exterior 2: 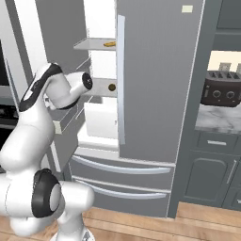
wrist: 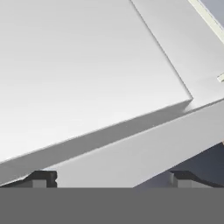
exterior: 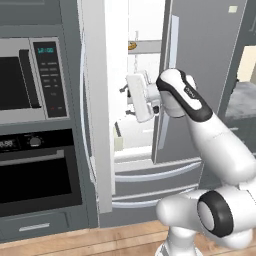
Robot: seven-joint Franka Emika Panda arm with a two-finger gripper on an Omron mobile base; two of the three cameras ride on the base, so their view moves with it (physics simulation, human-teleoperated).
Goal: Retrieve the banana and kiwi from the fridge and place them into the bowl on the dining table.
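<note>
Currently your gripper [wrist: 111, 177], jaws apart and empty, sits in front of the fridge [exterior 2: 160, 80]; the banana [exterior 2: 109, 44] lies on a higher shelf, its long axis left-right

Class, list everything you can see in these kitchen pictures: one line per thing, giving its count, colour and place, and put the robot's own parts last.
fridge: one, grey steel, left door open, right door shut, two drawers below.
banana: one, yellow, on the upper fridge shelf.
kiwi: one, dark brown, on the shelf below the banana.
microwave: one, dark with grey frame, in the wall column left of the fridge.
oven: one, black, under the microwave.
toaster: one, dark, on the marble counter right of the fridge.
floor: wooden, light brown.
arm: one, white with dark joints, reaching toward the open left fridge door.
gripper: one, dark fingertips, open, holding nothing, facing white fridge surfaces.
</note>
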